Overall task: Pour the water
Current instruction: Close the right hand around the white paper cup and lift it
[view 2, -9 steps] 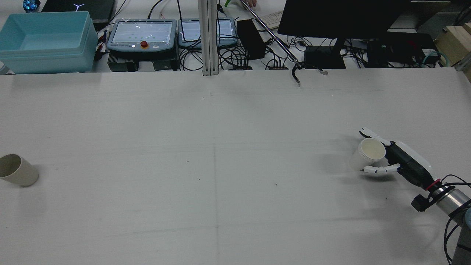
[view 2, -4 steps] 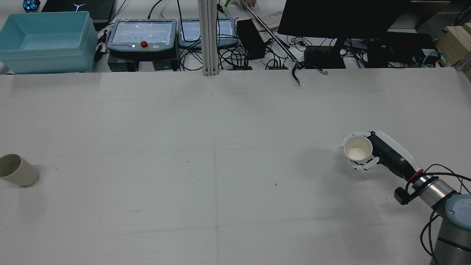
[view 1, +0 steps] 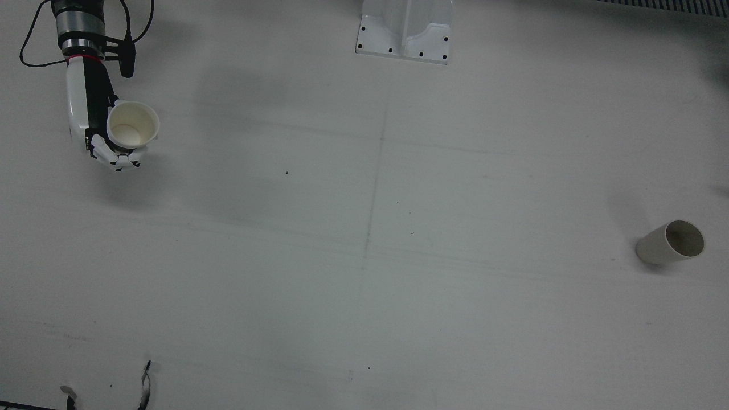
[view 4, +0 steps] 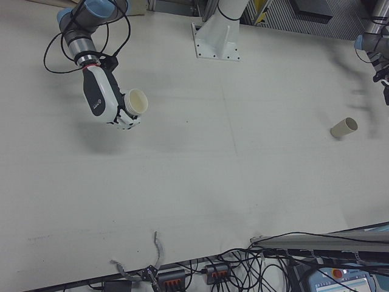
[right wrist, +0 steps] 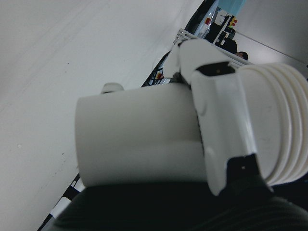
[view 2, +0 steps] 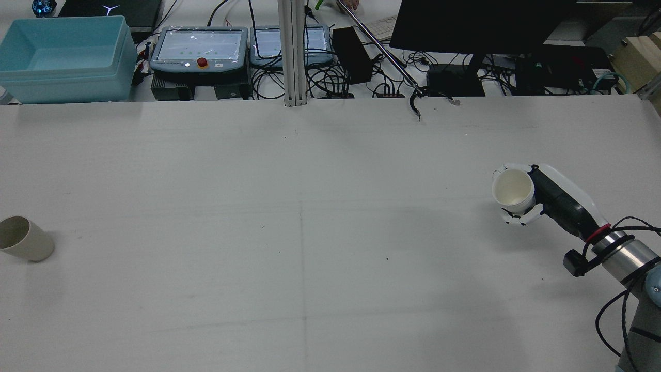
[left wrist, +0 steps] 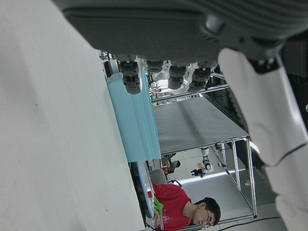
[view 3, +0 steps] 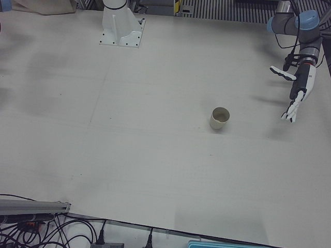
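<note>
Above the bench (view 2: 310, 155), on the robot's right side, the right hand (view 2: 537, 199) is gripping a white paper cup (view 2: 513, 190), lifted (pick-up done). Well apart, the beige cup (view 2: 23, 238) is waiting unpoured; beyond it, the left hand (view 3: 297, 95) is hovering open, empty.

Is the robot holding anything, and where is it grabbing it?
The right hand holds a white paper cup around its side. The left hand is open, holding nothing.
</note>
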Action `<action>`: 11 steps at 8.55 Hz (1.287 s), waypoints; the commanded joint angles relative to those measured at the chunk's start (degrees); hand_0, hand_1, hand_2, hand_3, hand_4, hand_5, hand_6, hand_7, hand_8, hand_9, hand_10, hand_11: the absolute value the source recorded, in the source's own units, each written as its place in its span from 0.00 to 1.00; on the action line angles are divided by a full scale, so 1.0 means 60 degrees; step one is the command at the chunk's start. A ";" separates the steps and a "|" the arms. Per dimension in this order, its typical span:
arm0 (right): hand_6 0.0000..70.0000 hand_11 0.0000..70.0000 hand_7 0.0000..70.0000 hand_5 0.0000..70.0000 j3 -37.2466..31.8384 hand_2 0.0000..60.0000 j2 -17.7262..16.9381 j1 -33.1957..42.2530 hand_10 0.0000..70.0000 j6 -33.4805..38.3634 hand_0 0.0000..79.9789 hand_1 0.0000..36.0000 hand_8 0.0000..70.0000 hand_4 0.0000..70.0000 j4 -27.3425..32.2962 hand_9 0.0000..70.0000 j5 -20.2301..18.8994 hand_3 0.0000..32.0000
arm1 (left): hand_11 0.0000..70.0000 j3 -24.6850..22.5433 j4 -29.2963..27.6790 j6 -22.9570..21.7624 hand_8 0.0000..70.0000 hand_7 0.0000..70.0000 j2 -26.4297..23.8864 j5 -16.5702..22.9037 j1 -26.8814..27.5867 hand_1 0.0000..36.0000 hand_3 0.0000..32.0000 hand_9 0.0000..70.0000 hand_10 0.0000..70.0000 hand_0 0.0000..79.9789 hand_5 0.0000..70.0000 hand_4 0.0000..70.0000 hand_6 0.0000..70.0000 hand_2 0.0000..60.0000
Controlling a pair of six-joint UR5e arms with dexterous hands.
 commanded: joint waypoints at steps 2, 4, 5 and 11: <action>1.00 1.00 1.00 1.00 0.0256 1.00 0.0013 0.0315 1.00 0.1033 1.00 1.00 1.00 0.38 -0.0050 1.00 0.0083 0.00 | 0.22 0.0454 -0.1149 0.1334 0.00 0.14 -0.0640 0.0035 0.0023 0.20 0.00 0.04 0.13 0.63 0.08 0.15 0.06 0.00; 1.00 1.00 1.00 1.00 0.0416 1.00 0.0013 0.0315 1.00 0.1606 1.00 1.00 1.00 0.43 -0.0108 1.00 0.0507 0.00 | 0.23 0.0587 -0.1258 0.2889 0.00 0.15 -0.1753 0.0923 0.0081 0.26 0.00 0.04 0.14 0.65 0.09 0.18 0.07 0.00; 1.00 1.00 1.00 1.00 0.0431 1.00 -0.0002 0.0330 1.00 0.1710 1.00 1.00 1.00 0.47 -0.0108 1.00 0.0552 0.00 | 0.23 0.0573 -0.0662 0.2808 0.01 0.16 -0.2120 0.1074 0.0082 0.29 0.00 0.04 0.14 0.67 0.11 0.19 0.09 0.00; 1.00 1.00 1.00 1.00 0.0578 1.00 -0.0045 0.0403 1.00 0.1857 1.00 1.00 1.00 0.48 -0.0108 1.00 0.0553 0.00 | 0.20 0.0689 0.1365 0.2821 0.01 0.16 -0.3061 0.1867 0.0096 0.28 0.00 0.01 0.12 0.66 0.11 0.18 0.10 0.00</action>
